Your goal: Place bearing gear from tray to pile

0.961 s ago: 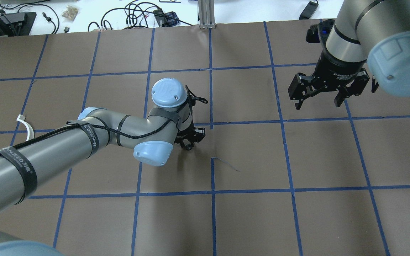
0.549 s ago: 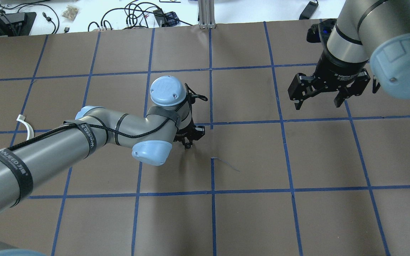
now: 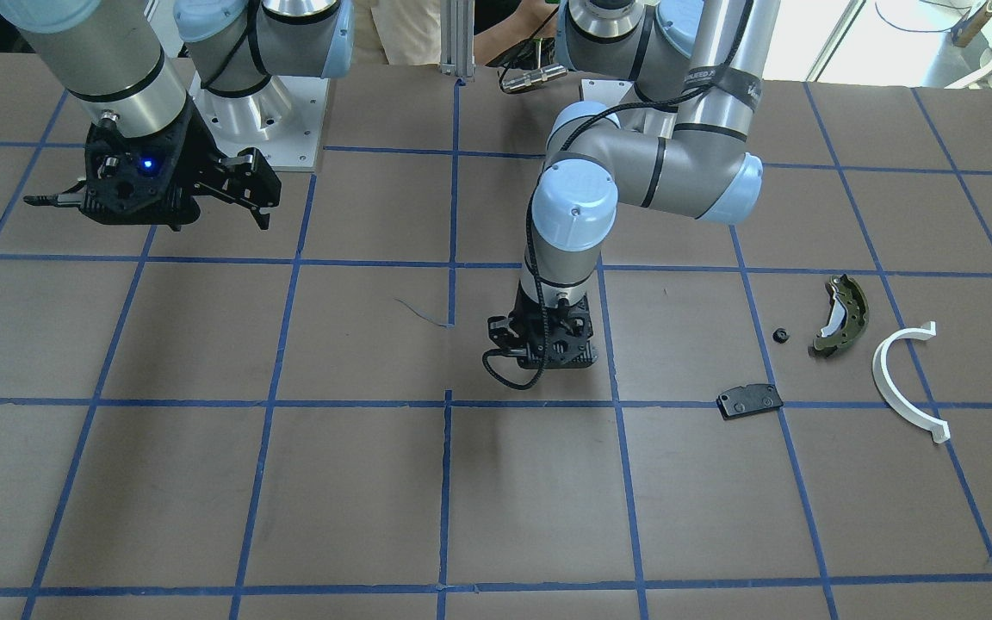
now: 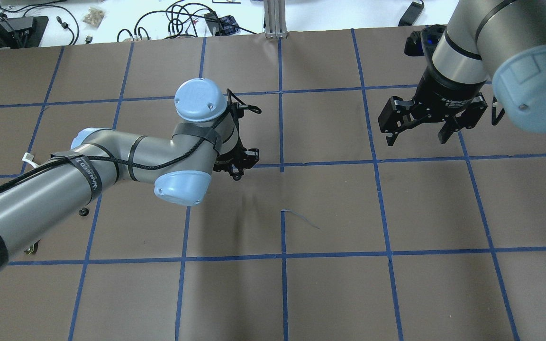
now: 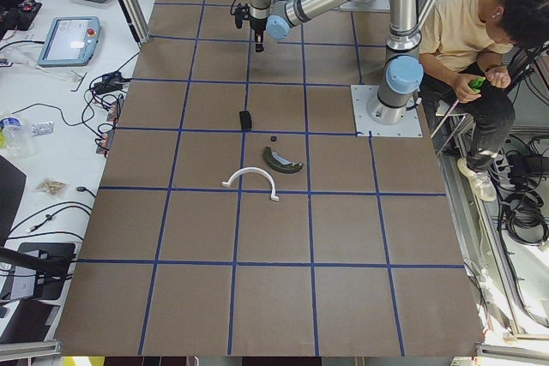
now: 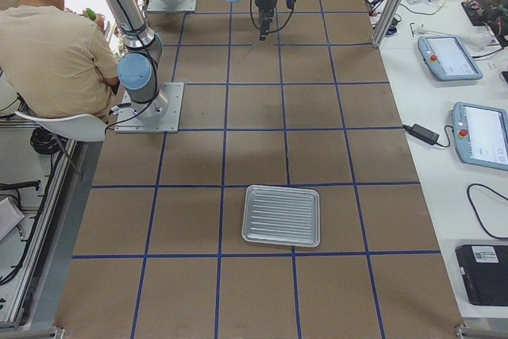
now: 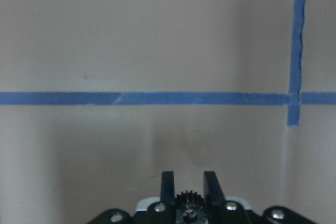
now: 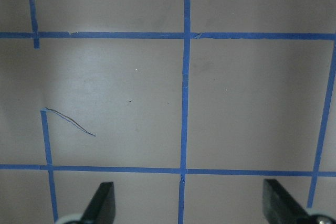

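My left gripper [image 7: 186, 174] is shut on a small black toothed bearing gear [image 7: 186, 201] and holds it above the brown table. The gripper also shows in the overhead view [image 4: 237, 173] and the front view [image 3: 539, 357], near the table's middle. The pile lies to its side in the front view: an olive-green brake shoe [image 3: 840, 314], a white arc piece [image 3: 905, 379], a flat black pad [image 3: 750, 400] and a tiny black part [image 3: 778, 335]. My right gripper [image 4: 415, 137] is open and empty, held high. The metal tray [image 6: 282, 214] is empty.
The table is covered in brown paper with a blue tape grid [image 4: 281, 163]. A loose strip of tape [image 4: 301, 219] lies near the middle. A seated person [image 5: 480, 32] is behind the robot base. Cables and devices lie beyond the far edge [image 4: 183, 19].
My left arm has lifted up from the table and moved slightly towards the pile's side, with the gear now held. My right gripper has shifted slightly and stays open.
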You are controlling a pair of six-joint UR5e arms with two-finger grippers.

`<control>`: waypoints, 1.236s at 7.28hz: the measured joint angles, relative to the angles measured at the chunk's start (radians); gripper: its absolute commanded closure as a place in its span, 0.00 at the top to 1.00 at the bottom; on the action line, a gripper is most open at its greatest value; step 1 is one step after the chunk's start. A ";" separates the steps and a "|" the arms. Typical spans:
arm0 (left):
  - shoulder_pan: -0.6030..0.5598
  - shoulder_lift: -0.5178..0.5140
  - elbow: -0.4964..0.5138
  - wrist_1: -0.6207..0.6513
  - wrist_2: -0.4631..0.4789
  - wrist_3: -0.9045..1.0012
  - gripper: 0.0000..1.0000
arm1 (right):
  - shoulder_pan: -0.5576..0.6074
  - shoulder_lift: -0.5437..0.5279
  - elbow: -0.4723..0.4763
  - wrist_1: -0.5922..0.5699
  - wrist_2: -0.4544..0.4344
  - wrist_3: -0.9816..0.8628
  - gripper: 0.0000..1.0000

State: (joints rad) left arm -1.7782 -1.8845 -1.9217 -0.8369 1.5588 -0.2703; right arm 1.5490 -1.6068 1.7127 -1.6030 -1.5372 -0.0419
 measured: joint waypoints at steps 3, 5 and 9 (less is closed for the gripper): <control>0.178 0.026 0.000 -0.049 0.004 0.147 0.00 | 0.000 -0.001 -0.004 -0.001 -0.040 0.000 1.00; 0.311 0.025 0.001 -0.058 0.021 0.310 0.00 | 0.001 -0.002 -0.006 -0.001 -0.049 0.000 1.00; 0.498 0.046 -0.093 -0.057 0.093 0.579 0.00 | 0.003 -0.001 -0.019 0.001 -0.049 0.000 1.00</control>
State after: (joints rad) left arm -1.2806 -1.8386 -2.0144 -0.8939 1.6521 0.3090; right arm 1.5523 -1.6077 1.6939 -1.6019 -1.5863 -0.0417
